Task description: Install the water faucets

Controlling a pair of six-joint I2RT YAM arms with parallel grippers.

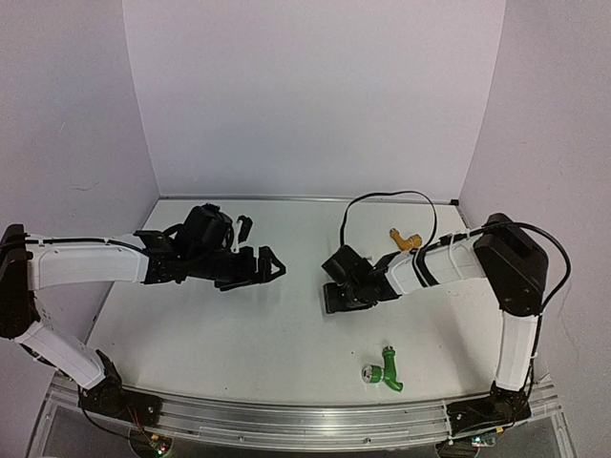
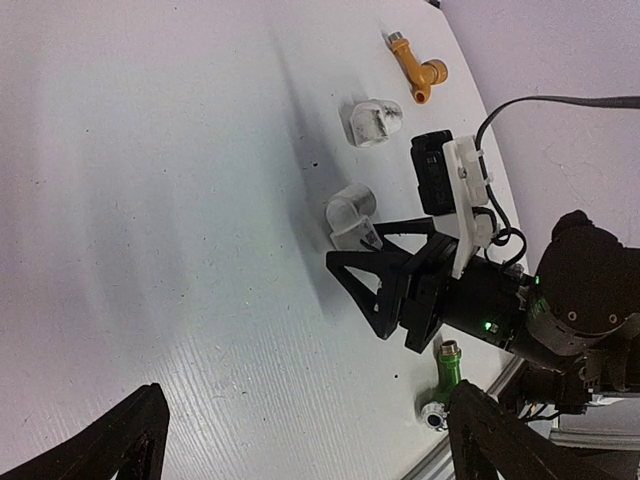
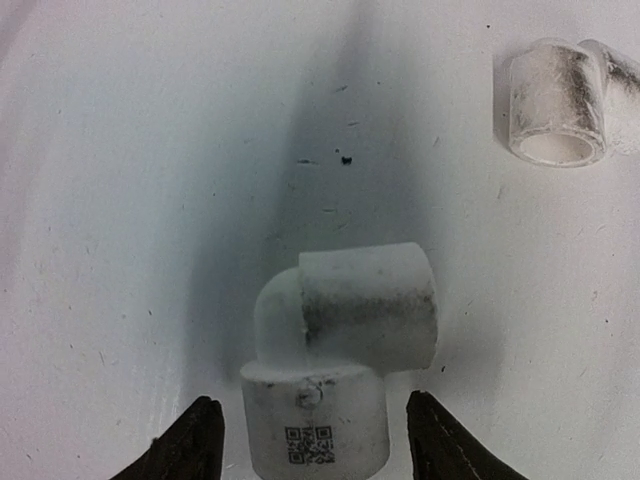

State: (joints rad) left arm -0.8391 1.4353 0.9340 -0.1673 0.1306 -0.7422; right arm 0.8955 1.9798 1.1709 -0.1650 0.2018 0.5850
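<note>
Surface: white table (image 1: 191, 334), with plain lilac walls (image 1: 315, 95) behind and at both sides.
Faucets, count: two, both lying loose on the table and well apart.
Yellow faucet (image 1: 408, 240): at 2 o'clock from the right gripper (image 1: 336, 298), toward the back.
Green faucet (image 1: 385, 370): at 5 o'clock from that gripper, near the front edge.
Fittings, count: two white elbows.
Near fitting (image 3: 345, 340): its lower end, which bears a square printed code, runs off the bottom of the wrist view.
Far fitting (image 3: 565, 100): at 1 o'clock from the near one, clipped by the right edge.
Hard to see: from above neither fitting can be made out (white on white).
Right gripper: jaws part-spread, straddling the near fitting with a slim gap each side.
Left gripper (image 2: 305, 395): jaws wide, nothing between.
</note>
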